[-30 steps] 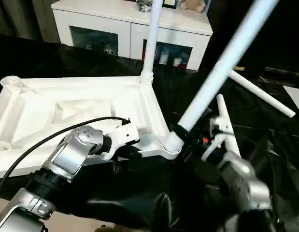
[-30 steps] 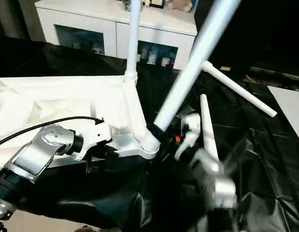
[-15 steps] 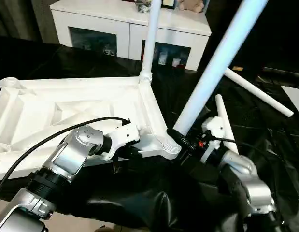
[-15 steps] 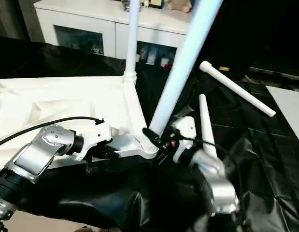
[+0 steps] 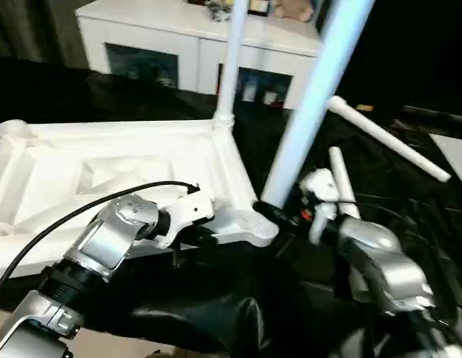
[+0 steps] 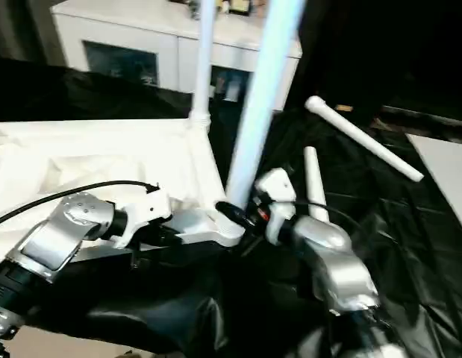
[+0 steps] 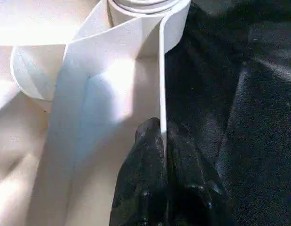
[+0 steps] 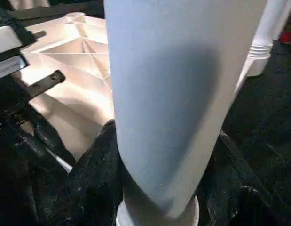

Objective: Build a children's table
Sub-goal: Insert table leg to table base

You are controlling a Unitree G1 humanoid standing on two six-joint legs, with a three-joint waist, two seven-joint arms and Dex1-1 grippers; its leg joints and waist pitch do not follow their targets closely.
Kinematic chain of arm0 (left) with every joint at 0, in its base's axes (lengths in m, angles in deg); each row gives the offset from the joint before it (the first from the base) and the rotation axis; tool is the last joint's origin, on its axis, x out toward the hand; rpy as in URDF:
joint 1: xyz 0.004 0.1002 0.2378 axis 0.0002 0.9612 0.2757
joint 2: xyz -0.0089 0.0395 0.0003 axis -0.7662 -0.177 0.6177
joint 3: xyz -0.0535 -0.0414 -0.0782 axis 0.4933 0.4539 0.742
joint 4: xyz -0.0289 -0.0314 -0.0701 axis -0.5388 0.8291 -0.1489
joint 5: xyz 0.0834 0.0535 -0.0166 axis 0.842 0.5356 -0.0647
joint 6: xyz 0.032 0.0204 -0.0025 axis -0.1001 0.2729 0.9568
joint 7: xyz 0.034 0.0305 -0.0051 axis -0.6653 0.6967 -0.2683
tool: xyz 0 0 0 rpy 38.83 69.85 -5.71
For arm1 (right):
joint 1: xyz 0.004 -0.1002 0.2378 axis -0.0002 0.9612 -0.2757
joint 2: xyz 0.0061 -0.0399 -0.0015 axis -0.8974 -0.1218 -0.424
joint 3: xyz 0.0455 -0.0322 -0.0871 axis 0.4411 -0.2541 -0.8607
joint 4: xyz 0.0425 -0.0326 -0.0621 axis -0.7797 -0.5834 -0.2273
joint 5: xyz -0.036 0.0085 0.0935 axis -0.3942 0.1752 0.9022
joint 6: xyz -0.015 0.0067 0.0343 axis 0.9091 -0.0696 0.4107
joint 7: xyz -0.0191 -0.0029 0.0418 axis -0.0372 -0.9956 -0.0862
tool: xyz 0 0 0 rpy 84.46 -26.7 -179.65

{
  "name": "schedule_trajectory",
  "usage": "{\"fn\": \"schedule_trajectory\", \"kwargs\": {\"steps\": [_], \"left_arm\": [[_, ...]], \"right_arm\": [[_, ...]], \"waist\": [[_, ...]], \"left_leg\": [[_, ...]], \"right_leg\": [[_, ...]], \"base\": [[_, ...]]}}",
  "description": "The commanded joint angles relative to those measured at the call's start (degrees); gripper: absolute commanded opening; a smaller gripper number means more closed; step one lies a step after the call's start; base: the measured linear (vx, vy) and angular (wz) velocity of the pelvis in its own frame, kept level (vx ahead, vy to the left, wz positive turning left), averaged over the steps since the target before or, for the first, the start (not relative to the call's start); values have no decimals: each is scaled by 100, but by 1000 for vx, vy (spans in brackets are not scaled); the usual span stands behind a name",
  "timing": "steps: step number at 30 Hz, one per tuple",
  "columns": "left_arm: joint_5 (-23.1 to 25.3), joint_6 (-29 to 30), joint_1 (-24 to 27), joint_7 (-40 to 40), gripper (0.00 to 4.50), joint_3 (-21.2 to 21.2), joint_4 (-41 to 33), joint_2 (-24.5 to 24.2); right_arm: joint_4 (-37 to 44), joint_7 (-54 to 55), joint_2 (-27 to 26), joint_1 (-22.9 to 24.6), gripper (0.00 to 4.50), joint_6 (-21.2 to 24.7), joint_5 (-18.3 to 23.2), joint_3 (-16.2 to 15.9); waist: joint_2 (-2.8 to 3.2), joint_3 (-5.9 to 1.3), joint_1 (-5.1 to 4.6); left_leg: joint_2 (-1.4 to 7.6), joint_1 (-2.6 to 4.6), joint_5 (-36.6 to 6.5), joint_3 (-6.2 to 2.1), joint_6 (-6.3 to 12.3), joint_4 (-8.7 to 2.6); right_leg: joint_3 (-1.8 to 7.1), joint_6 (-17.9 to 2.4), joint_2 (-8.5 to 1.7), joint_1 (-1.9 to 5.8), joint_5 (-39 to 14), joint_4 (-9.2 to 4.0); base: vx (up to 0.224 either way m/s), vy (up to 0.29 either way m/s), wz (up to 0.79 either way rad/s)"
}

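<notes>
The white table top point(image 5: 104, 171) lies upside down on a black sheet point(image 5: 410, 224), with its ribbed underside facing up. The left tool point(image 7: 160, 141) is shut tight on the thin side wall of the table top, one black finger point(image 7: 145, 179) on each side of the wall. It holds the top close to the near corner.

Just past the left tool, at that near corner, a white leg point(image 5: 313, 104) stands in its round socket and leans a little. The right tool point(image 5: 279, 216) is wrapped around the bottom of this leg, right where it meets the socket. Its black fingers point(image 8: 89, 179) sit on both sides of the leg, about half open, holding it. The two tools are very near each other, with the corner between them.

Farther from the tools, at the next corner of the table top, a second leg point(image 5: 232, 60) stands straight up in its socket.

Just beside the right tool, on its outer side, a third leg point(image 5: 341, 183) lies flat on the black sheet. A fourth leg point(image 5: 387, 138) lies on the sheet too, farther off on that same side.

Behind it all, far from both tools, stands a white cabinet point(image 5: 178, 45) with glass doors. A flat white board point(image 5: 456, 153) lies far out past the loose legs.
</notes>
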Motion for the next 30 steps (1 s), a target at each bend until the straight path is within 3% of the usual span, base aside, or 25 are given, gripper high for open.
{"fn": "schedule_trajectory", "kwargs": {"steps": [1, 3, 6, 11, 17, 20, 21, 23, 24, 25, 26, 27, 28, 29, 30], "left_arm": [[-57, -202, -199, 34, 0, 146, -225, 16], [-57, -210, -202, 36, 0, 149, -214, 11], [-57, -220, -206, 42, 0, 146, -204, -9], [-79, -226, -197, 16, 0, 143, -214, -19], [-75, -250, -212, -237, 0, 272, 7, 95], [-82, -259, -251, -460, 0, 375, 192, 205], [-55, -218, -300, -759, 0, 478, 404, 328], [131, 23, -389, -1494, 0, 597, 781, 589], [222, 196, -411, -1844, 0, 616, 856, 768], [222, 196, -411, -1844, 0, 616, 856, 768], [267, 390, -422, -2118, 0, 640, 866, 958], [278, 489, -427, -2244, 0, 653, 860, 1059], [259, 702, -443, -2404, 0, 683, 787, 1262], [259, 702, -443, -2404, 0, 683, 787, 1262], [242, 824, -453, -2482, 0, 701, 741, 1375]], "right_arm": [[-995, 440, 129, 290, 184, 623, -482, -87], [-1103, 563, 113, 247, 184, 606, -517, -51], [-1303, 718, 63, 133, 184, 643, -500, 54], [-1338, 644, 108, 97, 184, 688, -562, -56], [-1428, 920, 1, 69, 184, 575, -586, -40], [-1513, 1157, -79, 20, 184, 547, -645, 1], [-1643, 1452, -178, -55, 184, 513, -706, 59], [-1981, 2127, -481, -285, 184, 488, -769, 207], [-2169, 2438, -666, -451, 184, 481, -777, 262], [-2169, 2438, -666, -451, 184, 481, -777, 262], [-2328, 2684, -847, -608, 184, 490, -745, 324], [-2405, 2799, -934, -688, 184, 495, -722, 353], [-2566, 3012, -1094, -844, 184, 498, -662, 432], [-2566, 3012, -1094, -844, 184, 498, -662, 432], [-2655, 3127, -1181, -929, 184, 501, -623, 480]], "waist": [[138, -175, -25], [145, -171, -46], [180, -182, -84], [182, -183, -110], [179, -152, -87], [197, -117, -119], [189, -102, -152], [252, -59, -235], [408, -48, -286], [451, -55, -191], [465, -77, 254], [57, -194, 4], [-16, 4, 46], [38, -171, 84], [38, -171, 84]], "left_leg": [[230, 116, -3077, -199, -328, -482], [231, 127, -3188, -218, -330, -484], [251, 95, -3323, -268, -392, -536], [250, 117, -3502, -265, -409, -561], [229, 200, -3588, -230, -339, -525], [212, 243, -3851, -264, -345, -510], [206, 262, -3985, -288, -361, -512], [224, 373, -4493, -332, -399, -547], [345, 214, -5032, -362, -464, -799], [500, -207, -5369, -333, -463, -1166], [372, -445, -5603, 86, -405, -1339], [232, 152, -4401, 127, -323, -930], [-11, 710, -2307, -97, -234, 673], [-16, -195, -737, -464, -2, 414], [-16, -195, -737, -464, -2, 414]], "right_leg": [[228, -453, -451, 29, -3486, -679], [206, -403, -459, 26, -3613, -710], [172, -465, -448, 74, -3334, -686], [171, -551, -437, 70, -3060, -694], [188, -507, -443, -16, -3315, -764], [106, -328, -438, -38, -3781, -850], [34, -236, -426, -31, -3989, -902], [-215, -144, -348, -26, -4125, -1015], [-386, -240, -234, 239, -3349, -743], [-309, -394, -171, 642, -2421, 46], [-283, -372, 9, 616, -1049, 546], [179, -255, -249, 215, -2656, 184], [333, -133, -1106, -648, -6364, -1224], [581, -279, -1206, 310, -5767, -749], [581, -279, -1206, 310, -5767, -749]], "base": [[0, 0, 0], [0, 0, 0], [0, 0, 0], [0, 0, 0], [0, 0, 0], [0, 0, 0], [0, 0, 0], [-32, 22, -6], [-50, 38, -7], [-118, 21, 6], [-48, -58, 12], [-48, -58, 12], [50, -81, -17], [5, -32, -19], [69, -1, -46]]}}
